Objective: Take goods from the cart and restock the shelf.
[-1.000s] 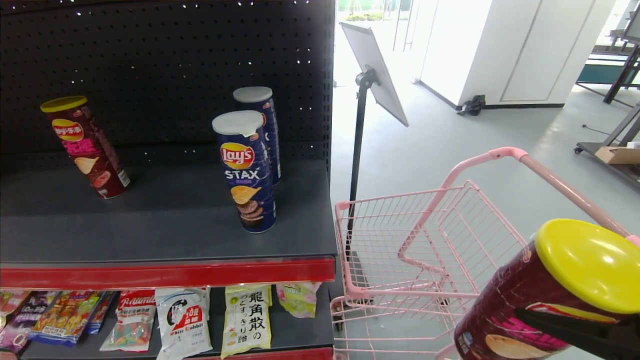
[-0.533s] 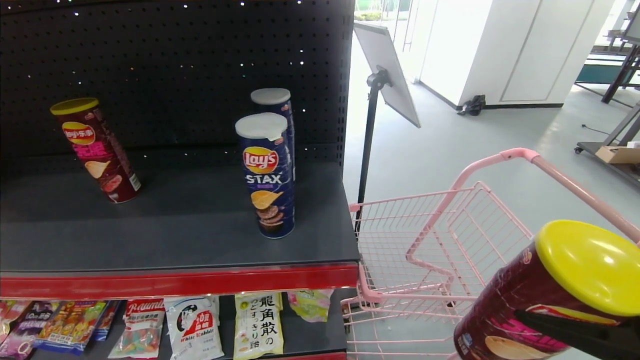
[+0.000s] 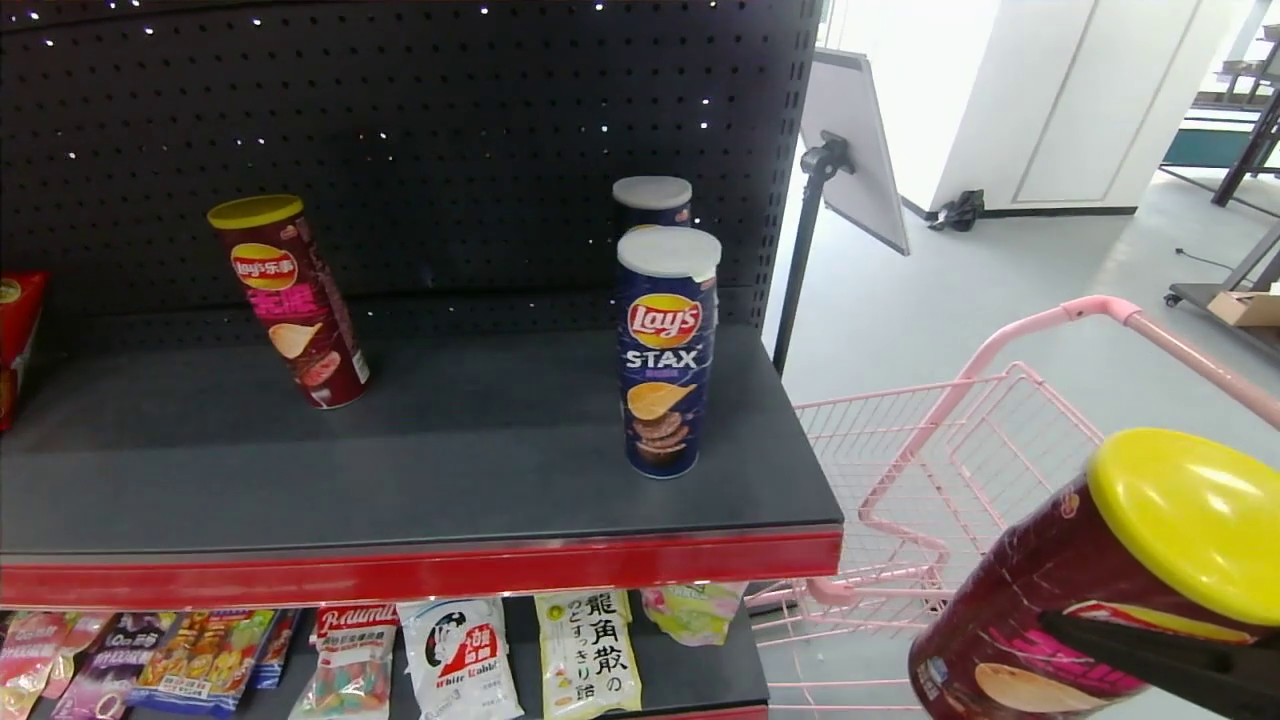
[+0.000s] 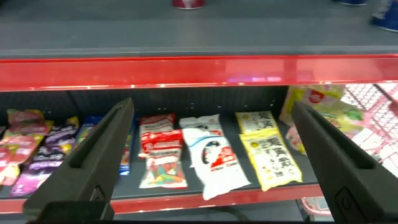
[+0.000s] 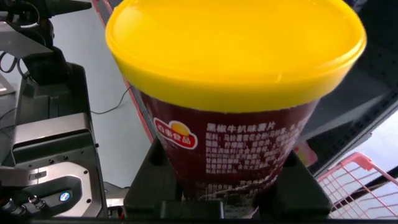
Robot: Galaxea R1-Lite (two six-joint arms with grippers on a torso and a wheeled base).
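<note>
Can is clamped in right gripper, lid up, axis tilted; bare shelf is seen ahead-left of it; left gripper is spread, unloaded.

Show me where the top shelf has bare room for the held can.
Widest bare patch: shelf between the maroon can and the front blue can. Narrower gap between maroon can and red bag. Crowded at right end, where the rear blue can stands behind.
</note>
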